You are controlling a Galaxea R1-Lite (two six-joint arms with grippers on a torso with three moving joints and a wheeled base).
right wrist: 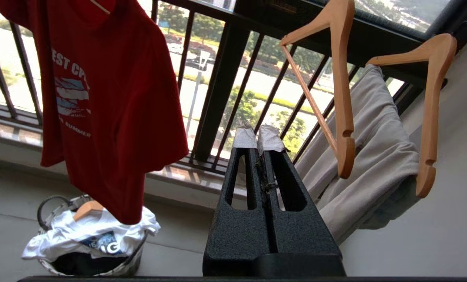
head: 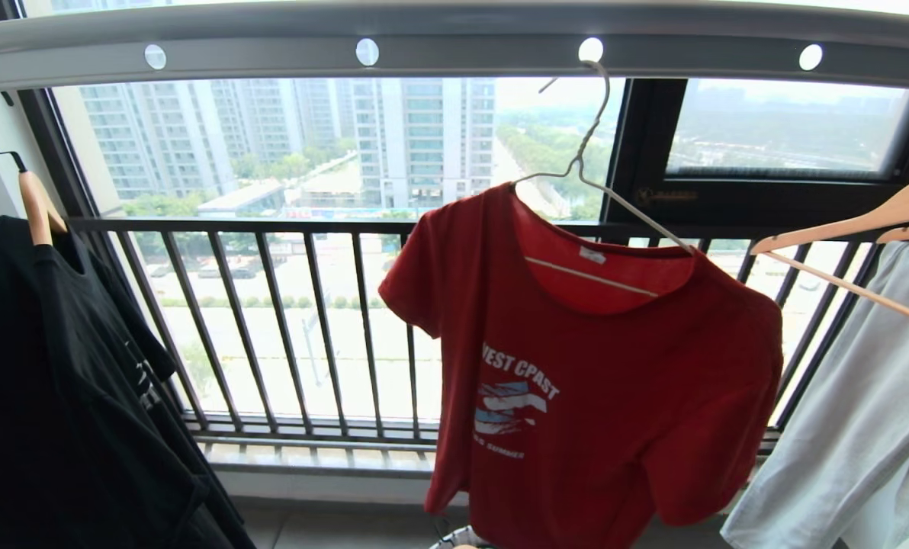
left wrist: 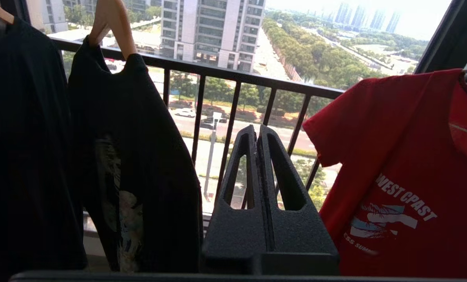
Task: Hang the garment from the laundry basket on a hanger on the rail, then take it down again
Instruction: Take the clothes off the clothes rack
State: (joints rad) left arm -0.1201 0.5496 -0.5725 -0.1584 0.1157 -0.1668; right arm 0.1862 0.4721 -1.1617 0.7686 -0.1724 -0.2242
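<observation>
My left pincer [left wrist: 258, 131] is squeezed tight with nothing in it, and so is my right pincer [right wrist: 257, 138], the one with pale tape on its tips. The red short-sleeved T-shirt [head: 599, 381] hangs on the thin cream-white wire hanger [head: 588, 149], hooked on the long grey metal rail [head: 454, 49]. The small round white basket [right wrist: 127, 262] sits on the floor under the shirt, with clothes in it.
</observation>
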